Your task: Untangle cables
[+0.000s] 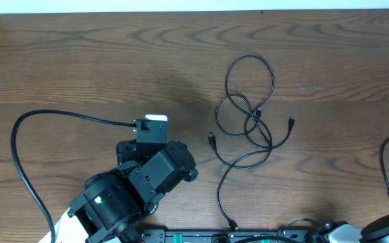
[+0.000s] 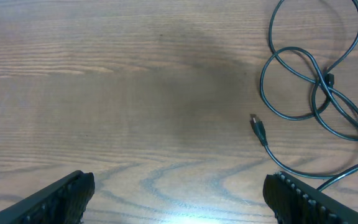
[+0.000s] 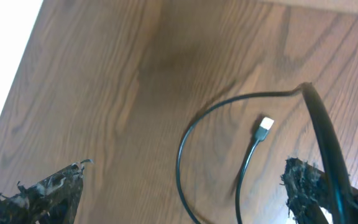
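The cables (image 1: 248, 118) lie as a loose knot of thin black loops at the table's middle, with plug ends at the left (image 1: 211, 140), the right (image 1: 291, 123) and the front (image 1: 232, 225). They also show in the left wrist view (image 2: 316, 93), with one plug (image 2: 258, 127) nearest. My left gripper (image 2: 179, 199) is open and empty, high over bare wood to the left of the knot; overhead it sits at the left arm's head (image 1: 152, 128). A separate thin black cable (image 1: 385, 162) lies at the right edge. My right gripper (image 3: 185, 193) is open above its loop (image 3: 182, 155) and silver-tipped plug (image 3: 265, 124).
The left arm's thick black cable (image 1: 19, 155) curves across the left of the wooden table (image 1: 80, 54). The right arm's own thick cable (image 3: 322, 130) crosses the right wrist view. The table's edge (image 3: 17, 74) runs along the upper left of that view.
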